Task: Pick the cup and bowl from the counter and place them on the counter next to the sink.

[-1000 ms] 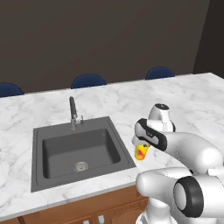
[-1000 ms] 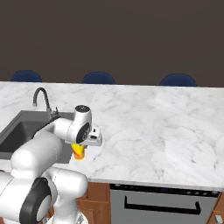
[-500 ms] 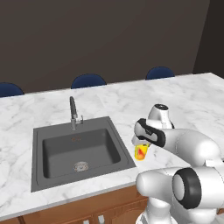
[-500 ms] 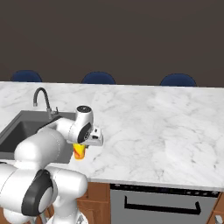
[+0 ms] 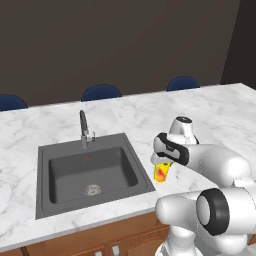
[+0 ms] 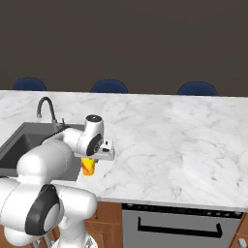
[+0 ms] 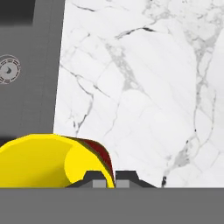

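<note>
One cup (image 5: 161, 173) sits pinched by its rim in my claw (image 7: 108, 178), hanging just over the surface (image 5: 210, 115) beside the sink (image 5: 90, 172), barely shifted since a second ago, so lowering and release remain.

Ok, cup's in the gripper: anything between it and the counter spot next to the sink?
Nothing visible. The gripper is shut on the cup, right of the sink. The counter below is bare marble.
</note>
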